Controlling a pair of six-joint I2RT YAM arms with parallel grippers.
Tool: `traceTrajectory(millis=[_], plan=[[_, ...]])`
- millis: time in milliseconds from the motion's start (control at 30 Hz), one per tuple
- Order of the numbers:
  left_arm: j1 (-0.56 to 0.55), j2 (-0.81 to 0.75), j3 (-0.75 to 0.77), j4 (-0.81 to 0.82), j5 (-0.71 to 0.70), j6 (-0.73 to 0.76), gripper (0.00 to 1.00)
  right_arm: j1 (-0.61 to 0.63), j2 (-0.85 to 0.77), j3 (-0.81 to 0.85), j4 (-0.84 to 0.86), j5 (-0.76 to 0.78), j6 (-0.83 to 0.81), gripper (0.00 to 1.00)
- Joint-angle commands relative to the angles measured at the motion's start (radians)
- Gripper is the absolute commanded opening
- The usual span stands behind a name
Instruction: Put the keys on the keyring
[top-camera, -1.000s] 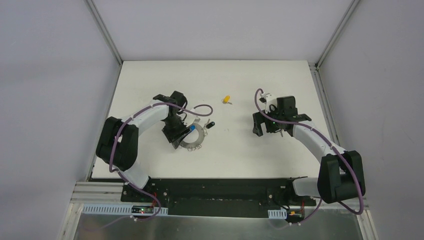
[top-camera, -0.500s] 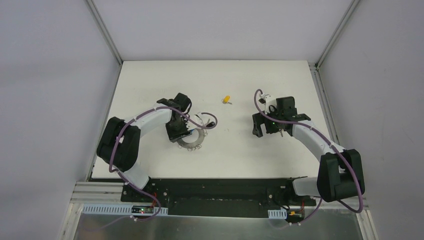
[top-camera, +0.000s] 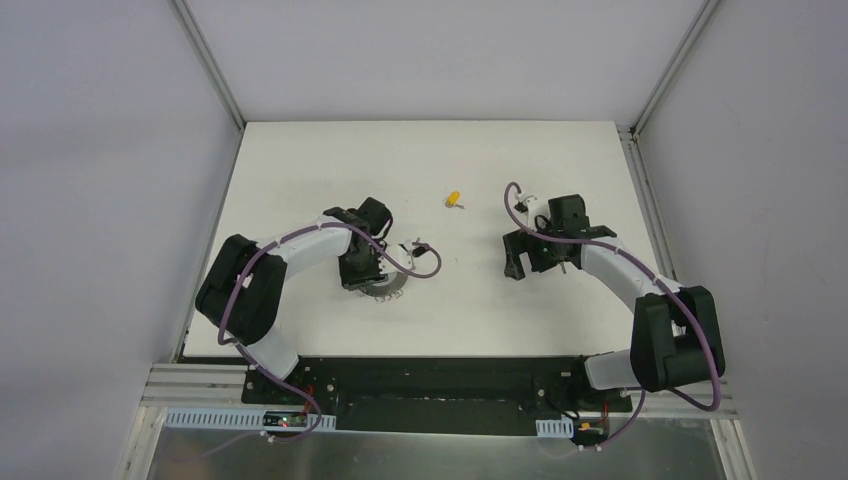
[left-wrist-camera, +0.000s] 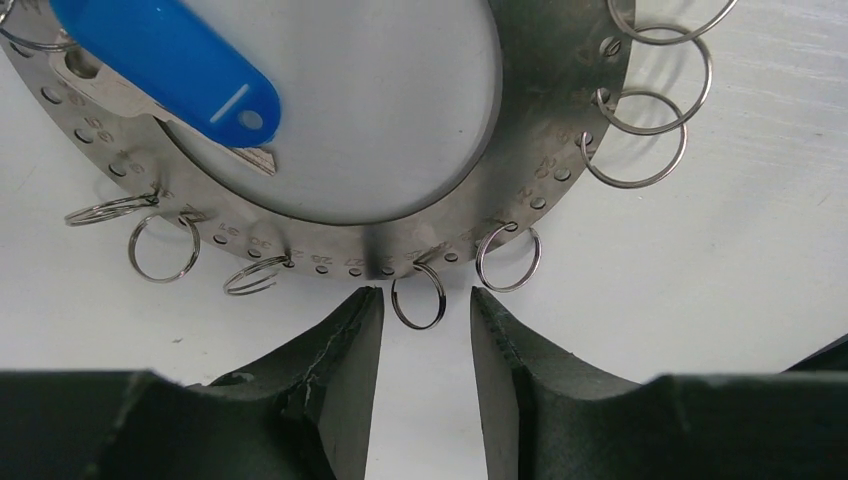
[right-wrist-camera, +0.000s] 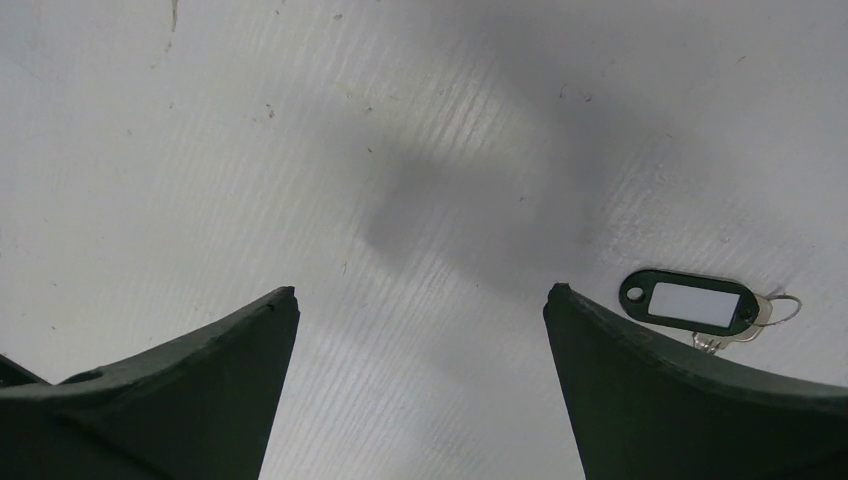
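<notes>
Grey metal, flat and wide like a washer, the keyring (left-wrist-camera: 560, 130) lies on the white surface (top-camera: 300, 160), at about eight o'clock from its middle in the top view. We see small wire loops strung round its rim. One loop (left-wrist-camera: 394, 300), at six o'clock on the rim in the left wrist view, sits between the fingertips of the left tool (left-wrist-camera: 426, 295). Its jaws stand partly apart and, as far as we can see, touch neither side of it. A blue key (left-wrist-camera: 170, 60) lies across the ring at ten o'clock. The yellow key (top-camera: 453, 198) rests alone at one o'clock from the ring. The right tool (right-wrist-camera: 422, 290) hangs spread wide above the surface, holding nothing. A black key (right-wrist-camera: 693, 302) lies just beside its finger at four o'clock.
</notes>
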Motion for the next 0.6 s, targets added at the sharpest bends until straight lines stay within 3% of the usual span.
traceTrajectory(millis=[0, 267, 500, 567], plan=[[-0.017, -0.009, -0.015, 0.022, -0.031, 0.032, 0.36, 0.003, 0.01, 0.048, -0.023, -0.023, -0.018, 0.97], [-0.032, -0.005, -0.03, 0.06, -0.054, 0.034, 0.23, 0.002, 0.015, 0.052, -0.031, -0.026, -0.018, 0.97], [-0.033, -0.025, -0.026, 0.058, -0.061, 0.02, 0.0, 0.002, 0.015, 0.061, -0.039, -0.041, -0.016, 0.97], [-0.033, -0.043, -0.014, 0.039, -0.061, 0.018, 0.0, 0.003, 0.009, 0.066, -0.04, -0.043, -0.011, 0.97]])
